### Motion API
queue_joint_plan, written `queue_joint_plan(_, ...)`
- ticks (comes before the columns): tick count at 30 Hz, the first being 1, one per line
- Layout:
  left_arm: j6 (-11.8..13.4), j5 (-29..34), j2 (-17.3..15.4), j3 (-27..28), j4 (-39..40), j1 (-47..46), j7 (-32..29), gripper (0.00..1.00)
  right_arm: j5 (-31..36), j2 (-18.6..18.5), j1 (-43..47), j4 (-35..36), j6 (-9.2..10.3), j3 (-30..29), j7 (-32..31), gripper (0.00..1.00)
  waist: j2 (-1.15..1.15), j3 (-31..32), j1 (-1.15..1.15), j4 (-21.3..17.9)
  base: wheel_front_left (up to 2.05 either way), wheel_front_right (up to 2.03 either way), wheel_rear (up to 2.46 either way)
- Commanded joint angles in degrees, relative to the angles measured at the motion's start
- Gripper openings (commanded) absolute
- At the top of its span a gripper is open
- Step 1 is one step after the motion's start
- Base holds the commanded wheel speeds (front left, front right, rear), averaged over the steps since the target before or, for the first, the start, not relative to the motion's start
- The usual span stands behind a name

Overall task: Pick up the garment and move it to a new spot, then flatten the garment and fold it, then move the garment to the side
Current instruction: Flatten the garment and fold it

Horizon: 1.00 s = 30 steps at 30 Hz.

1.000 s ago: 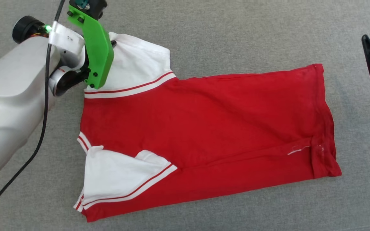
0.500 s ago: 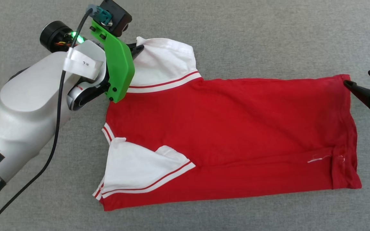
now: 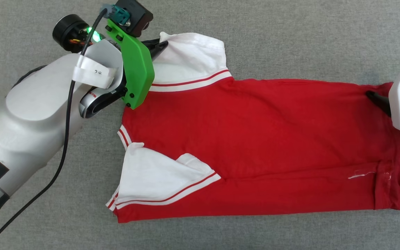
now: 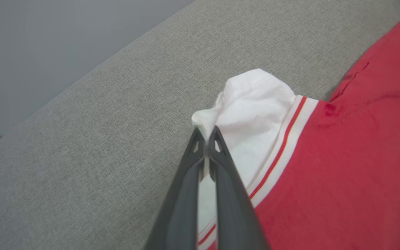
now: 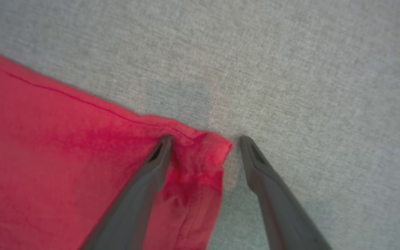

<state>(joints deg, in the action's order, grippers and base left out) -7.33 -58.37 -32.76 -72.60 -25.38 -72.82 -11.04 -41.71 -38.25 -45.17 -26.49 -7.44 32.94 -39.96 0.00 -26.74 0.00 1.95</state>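
The garment (image 3: 255, 139) lies spread flat on the grey fabric surface, a red jersey with white sleeves and red-white stripe trim, collar end to the left. My left gripper (image 4: 205, 133) is shut on the bunched edge of the far white sleeve (image 3: 189, 59), which puckers up at the fingertips. My right gripper (image 5: 206, 139) is open and straddles the far hem corner (image 5: 217, 147): one finger (image 5: 151, 173) rests on the red cloth, the other (image 5: 266, 180) on bare surface. In the head view one dark right finger (image 3: 378, 102) lies on that corner. The near sleeve (image 3: 158, 180) is folded onto the body.
The grey fabric surface (image 3: 290, 38) reaches past the garment on all sides. Its far edge (image 4: 92, 69) runs diagonally in the left wrist view, with a plain grey wall beyond. A black cable (image 3: 61, 152) hangs along my left forearm.
The head camera has shifted, sliding the whole picture right. My right gripper has come down from above onto its far hem corner. The left gripper stays shut on the sleeve.
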Motion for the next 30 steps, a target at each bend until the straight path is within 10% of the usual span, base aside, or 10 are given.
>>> queue_joint_plan(1,-0.1,0.7,-0.2,0.0,-0.2,-0.2,0.6,0.0,-0.9,2.1,2.3,-2.3,-0.05,2.8,0.2,1.0,0.0,0.5,0.0,-0.4,0.0,0.0,0.0)
queue_joint_plan(2,-0.1,0.6,-0.4,0.0,-0.3,0.0,0.7,0.0,-1.1,1.9,2.0,-2.6,-0.05,3.1,1.4,0.13,0.0,0.9,0.0,-0.6,0.0,0.0,0.0)
queue_joint_plan(3,-0.1,0.5,-0.6,0.0,-0.4,0.2,0.9,0.0,-1.2,1.8,1.8,-2.9,-0.05,3.3,2.6,0.0,0.0,1.2,0.0,-0.8,0.0,0.0,0.0)
queue_joint_plan(14,0.7,-0.8,-3.0,0.2,-0.2,5.5,4.5,0.0,-2.8,-0.3,2.8,-1.6,-0.05,3.7,19.1,0.0,0.0,8.3,0.0,-1.5,0.0,0.0,0.0)
queue_joint_plan(30,8.1,-1.7,-10.7,-0.4,13.5,23.9,6.1,0.0,-5.8,-2.0,19.2,0.8,-0.05,3.6,31.2,0.0,0.0,20.3,0.0,0.2,0.0,0.0,0.0)
